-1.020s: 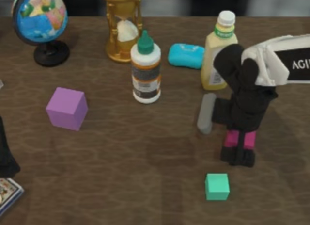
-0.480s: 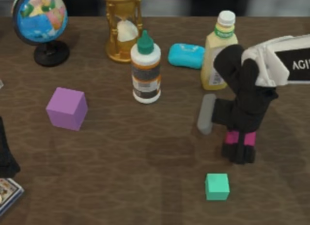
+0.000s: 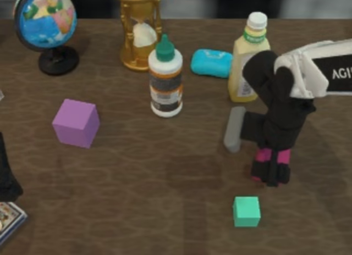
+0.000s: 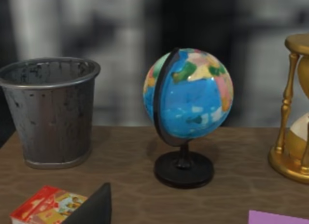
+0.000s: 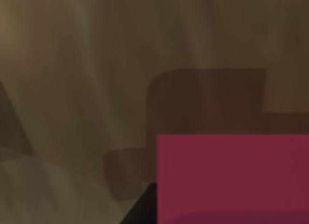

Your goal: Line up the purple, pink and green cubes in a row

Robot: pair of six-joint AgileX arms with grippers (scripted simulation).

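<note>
My right gripper (image 3: 270, 175) is shut on the pink cube (image 3: 272, 155), right of the table's middle and just above the surface. In the right wrist view the pink cube (image 5: 231, 175) fills the lower right, with a dark finger (image 5: 142, 209) against its side and its shadow on the wood. The green cube (image 3: 246, 211) lies on the table just in front of that gripper, a little to its left. The purple cube (image 3: 76, 122) rests at the left; one edge of the purple cube (image 4: 277, 217) shows in the left wrist view. My left gripper (image 3: 6, 178) is parked, open, at the left edge.
Along the back stand a globe (image 3: 45, 18), a gold hourglass (image 3: 140, 29), a white bottle with a green cap (image 3: 165, 79), a turquoise soap bar (image 3: 211, 62) and a yellow bottle (image 3: 248, 54). A grey bar (image 3: 235, 128) is part of the right arm. A metal bin (image 4: 48, 110) stands far left.
My right gripper, with the pink cube in it, has shifted very slightly toward the back of the table. The cubes on the table and the left arm have not moved.
</note>
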